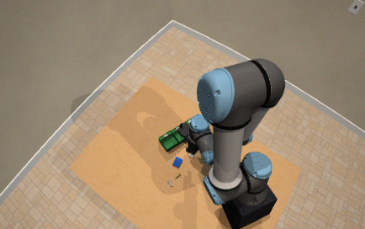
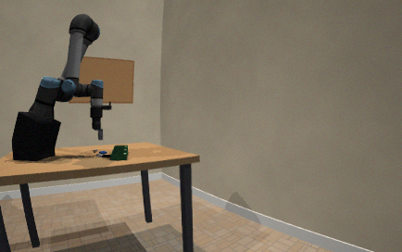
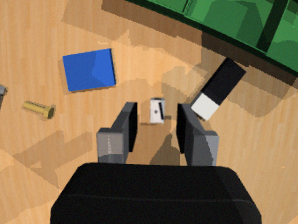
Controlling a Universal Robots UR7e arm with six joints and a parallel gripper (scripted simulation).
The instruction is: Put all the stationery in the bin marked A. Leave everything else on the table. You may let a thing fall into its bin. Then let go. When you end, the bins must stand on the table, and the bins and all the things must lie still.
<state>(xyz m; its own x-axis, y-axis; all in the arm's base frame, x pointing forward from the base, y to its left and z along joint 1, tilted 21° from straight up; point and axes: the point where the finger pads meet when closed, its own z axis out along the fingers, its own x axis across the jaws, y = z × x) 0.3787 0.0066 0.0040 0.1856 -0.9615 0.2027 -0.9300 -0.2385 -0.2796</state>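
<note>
My gripper [image 3: 157,118] [image 2: 100,137] is open and empty, pointing down above the table. A small light sharpener-like piece [image 3: 157,111] [image 1: 191,156] lies on the table, in line between the fingertips in the wrist view and well below them. A black block with a white end, like a sleeved eraser [image 3: 218,89], lies right of the fingers, near the green bins [image 3: 227,22] [image 1: 169,142] [image 2: 119,153]. A flat blue block [image 3: 90,70] [image 1: 177,162] [image 2: 103,152] lies left of the fingers. The bin letters cannot be read, and the arm partly hides the bins in the top view.
A brass bolt [image 3: 39,109] [image 1: 178,176] lies at the left in the wrist view. A grey metal piece [image 3: 2,91] [image 1: 170,183] lies beyond it, cut by the view's left edge. The bins' wall crosses the top right of the wrist view. All stand on the wooden table [image 1: 126,168] [image 2: 157,162].
</note>
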